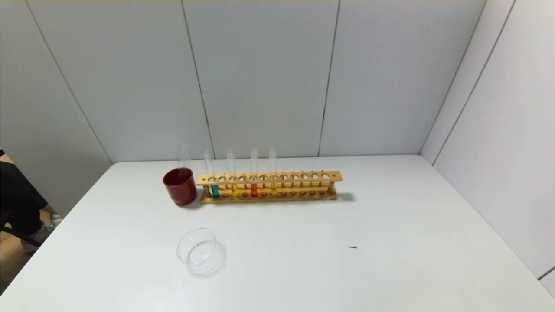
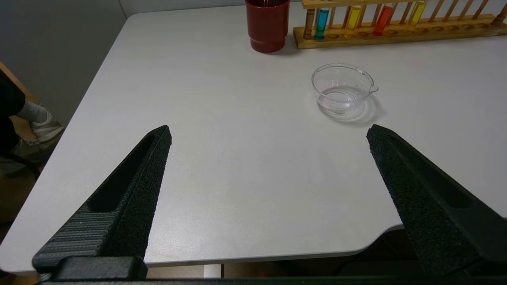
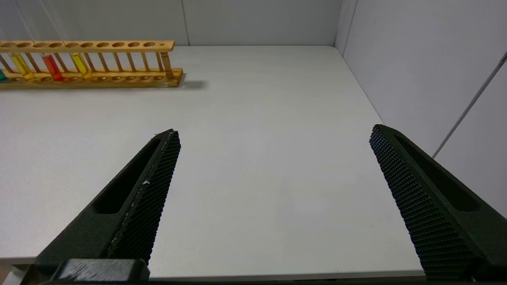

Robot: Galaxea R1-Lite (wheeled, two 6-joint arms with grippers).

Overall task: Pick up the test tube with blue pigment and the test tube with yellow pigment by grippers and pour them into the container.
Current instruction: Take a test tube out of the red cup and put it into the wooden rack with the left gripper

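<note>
The blue test tube [image 1: 213, 189] stands at the left end of a wooden rack [image 1: 303, 177]. Two yellow test tubes [image 1: 234, 190] [image 1: 273, 189] stand in the same rack, either side of a red-orange tube [image 1: 254, 189]. The tubes also show in the left wrist view: blue [image 2: 321, 23], yellow [image 2: 353, 18]. The clear glass container [image 1: 197, 250] sits on the table in front of the rack, also in the left wrist view [image 2: 341, 89]. My left gripper [image 2: 269, 134] is open and empty near the table's front edge. My right gripper [image 3: 275, 134] is open and empty at the front right.
A dark red cup [image 1: 180, 186] holding an empty glass tube stands just left of the rack. A small dark speck [image 1: 352, 247] lies on the white table [image 1: 390, 242]. Grey walls close the back and right side.
</note>
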